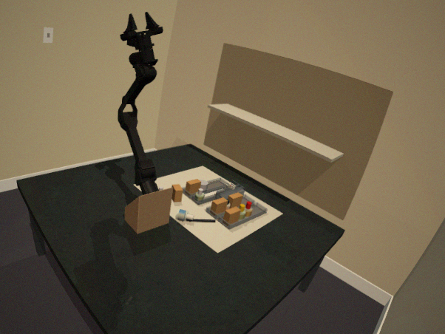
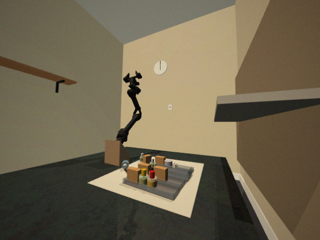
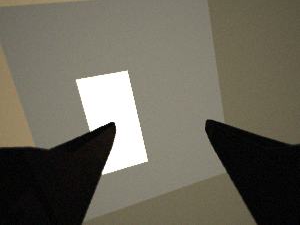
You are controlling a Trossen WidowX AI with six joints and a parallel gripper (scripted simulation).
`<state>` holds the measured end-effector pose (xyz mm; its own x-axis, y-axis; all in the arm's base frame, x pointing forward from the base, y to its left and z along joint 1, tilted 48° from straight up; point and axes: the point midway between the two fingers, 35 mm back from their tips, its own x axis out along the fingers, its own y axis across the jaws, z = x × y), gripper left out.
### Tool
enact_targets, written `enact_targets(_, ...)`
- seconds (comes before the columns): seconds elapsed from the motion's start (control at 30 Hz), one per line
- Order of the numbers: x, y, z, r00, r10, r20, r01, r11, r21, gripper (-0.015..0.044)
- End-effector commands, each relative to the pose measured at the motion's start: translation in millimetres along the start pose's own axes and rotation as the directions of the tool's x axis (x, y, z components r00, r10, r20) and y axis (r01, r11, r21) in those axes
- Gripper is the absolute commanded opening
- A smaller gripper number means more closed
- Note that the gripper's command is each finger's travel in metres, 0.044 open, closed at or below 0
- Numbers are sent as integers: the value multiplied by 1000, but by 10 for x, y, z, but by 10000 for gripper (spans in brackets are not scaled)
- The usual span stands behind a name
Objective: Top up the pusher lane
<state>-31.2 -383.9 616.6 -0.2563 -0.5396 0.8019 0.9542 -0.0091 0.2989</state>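
Note:
My gripper [image 1: 138, 14] [image 2: 132, 72] [image 3: 160, 125] is open and empty, raised high above the table with its fingers pointing up. A grey-capped greenish jar [image 1: 199, 196] [image 2: 152, 163] stands upright at the farther grey tray [image 1: 208, 200]. Another grey-capped jar [image 2: 142, 157] stands on the sheet near the arm's base; the top view mostly hides it. A yellow-capped greenish jar [image 1: 242, 213] [image 2: 143, 179] and a red-capped amber jar [image 1: 248, 210] [image 2: 152, 182] stand side by side in the nearer grey tray [image 1: 251, 219] [image 2: 159, 191]. I cannot tell the pusher plate or front stop clearly.
Brown blocks [image 1: 232, 216] [image 2: 133, 174] stand in and beside the trays. A blue-and-white item [image 1: 182, 214] [image 2: 125, 164] with a black rod [image 1: 203, 220] lies before them on the cream sheet [image 1: 218, 244] [image 2: 183, 207]. A brown wedge [image 1: 153, 212] [image 2: 112, 152] stands by the arm's base. A wall shelf [image 1: 275, 129] [image 2: 266, 96] overhangs the back.

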Motion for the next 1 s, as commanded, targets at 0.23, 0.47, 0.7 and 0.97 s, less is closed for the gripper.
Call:
enact_targets(0.23, -281, 470, -484, 967, 119, -223, -117, 993, 23, 440)
enact_targets(0.47, -954, 1175, -1056, 800, 330, -502, -308, 943, 130, 440)
enact_targets(0.7, -1920, 1813, -1387, 500, 534, -682, -466, 830, 307, 440)
enact_targets(0.97, -3243, 2296, -1408, 60, 681, -730, -549, 633, 546, 440)
